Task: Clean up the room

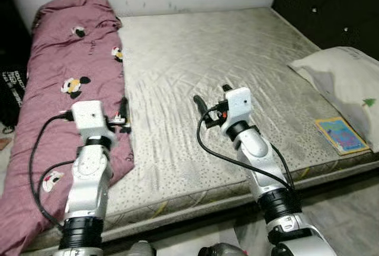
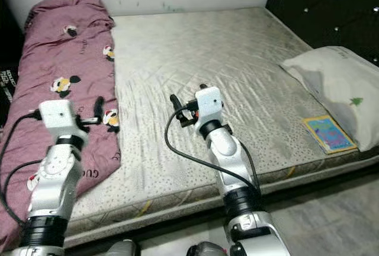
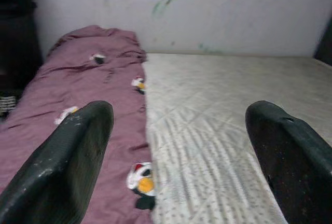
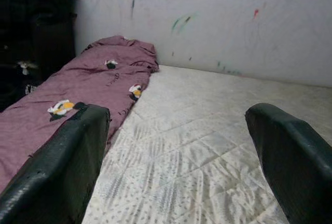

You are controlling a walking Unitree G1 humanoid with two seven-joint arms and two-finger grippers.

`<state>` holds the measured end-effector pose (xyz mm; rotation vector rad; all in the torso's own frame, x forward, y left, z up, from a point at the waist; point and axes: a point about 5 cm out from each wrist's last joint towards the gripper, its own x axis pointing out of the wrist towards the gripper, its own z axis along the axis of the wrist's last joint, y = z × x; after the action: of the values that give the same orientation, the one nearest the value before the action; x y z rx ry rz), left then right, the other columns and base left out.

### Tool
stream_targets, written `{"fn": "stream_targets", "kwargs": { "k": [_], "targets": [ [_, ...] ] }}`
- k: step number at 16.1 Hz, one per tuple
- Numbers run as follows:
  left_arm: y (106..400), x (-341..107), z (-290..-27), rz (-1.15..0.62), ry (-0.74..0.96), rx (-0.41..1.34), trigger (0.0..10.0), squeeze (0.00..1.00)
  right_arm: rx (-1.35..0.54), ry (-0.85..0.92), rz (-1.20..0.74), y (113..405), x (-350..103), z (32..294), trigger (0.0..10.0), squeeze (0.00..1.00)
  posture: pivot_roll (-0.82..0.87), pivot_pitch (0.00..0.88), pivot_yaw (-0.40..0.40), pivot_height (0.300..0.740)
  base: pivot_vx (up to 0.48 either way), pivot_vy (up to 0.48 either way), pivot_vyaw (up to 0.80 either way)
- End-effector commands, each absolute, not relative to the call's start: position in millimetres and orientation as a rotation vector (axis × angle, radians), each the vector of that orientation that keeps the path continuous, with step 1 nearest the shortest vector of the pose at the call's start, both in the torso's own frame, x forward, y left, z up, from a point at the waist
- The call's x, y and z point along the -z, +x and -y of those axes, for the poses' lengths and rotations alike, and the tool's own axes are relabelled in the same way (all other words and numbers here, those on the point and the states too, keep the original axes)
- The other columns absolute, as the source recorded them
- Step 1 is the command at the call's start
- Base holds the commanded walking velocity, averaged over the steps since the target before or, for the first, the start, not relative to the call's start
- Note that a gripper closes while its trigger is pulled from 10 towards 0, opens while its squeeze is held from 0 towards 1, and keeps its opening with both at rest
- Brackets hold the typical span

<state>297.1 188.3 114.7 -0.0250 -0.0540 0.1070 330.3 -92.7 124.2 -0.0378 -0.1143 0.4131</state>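
Quilt (image 1: 65, 84): mauve, cartoon prints, folded into a long strip along the left edge of the bed, running from the wall end down to the near edge, where its lower corner hangs over the side. The rest of the mattress (image 1: 225, 60) is bare: grey-beige quilted cover, slightly wrinkled.

Left hand (image 1: 122, 115) is held out over the quilt's inner edge, near the seam where quilt meets bare mattress. Fingers spread apart, nothing between them; the left wrist view shows both black fingers (image 3: 67, 156) wide, with quilt and mattress in the gap. It is not touching the fabric but well above it.

Right hand (image 1: 211, 103) is out over the bare mattress, roughly mid-bed near the front edge, well apart from the quilt. Fingers also apart and holding nothing; the right wrist view shows both fingers (image 4: 57, 167) wide, looking along the mattress toward the wall (image 4: 233, 22), which has a few coloured scribbles on it.

Pillow (image 1: 343, 84): white, at the right side of the bed against the dark tufted headboard (image 1: 331, 7), with a small green tree print near its lower edge. Just in front of the pillow lies a flat picture book (image 1: 341, 134) with a yellow border and blue cover, near the bed's front right corner.

Black cables loop off both wrists.
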Motion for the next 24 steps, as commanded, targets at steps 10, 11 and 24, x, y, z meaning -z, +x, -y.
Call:
{"fn": "stream_targets", "kwargs": {
  "k": [10, 11, 24],
  "targets": [
    [297.5, -114.9, -186.8, 0.044, -0.005, -0.117, 10.0, 0.00, -0.417, -0.038, 0.143, 332.6, -130.5, 87.6, 10.0, 0.00, -0.03, 0.000, -0.037, 0.740, 0.000, 0.000, 0.80],
    [297.5, -114.9, -186.9, 0.044, -0.005, -0.120, 10.0, 0.00, -0.414, -0.036, 0.141, 332.4, -130.0, 87.6, 10.0, 0.00, -0.03, 0.000, -0.036, 0.740, 0.000, 0.000, 0.80],
    [299.6, -114.5, -187.7, 0.042, -0.014, -0.124, 10.0, 0.00, -0.380, -0.034, 0.135, 336.0, -130.1, 90.4, 10.0, 0.00, -0.03, 0.003, -0.033, 0.740, 0.000, 0.000, 0.67]
  ]
}}
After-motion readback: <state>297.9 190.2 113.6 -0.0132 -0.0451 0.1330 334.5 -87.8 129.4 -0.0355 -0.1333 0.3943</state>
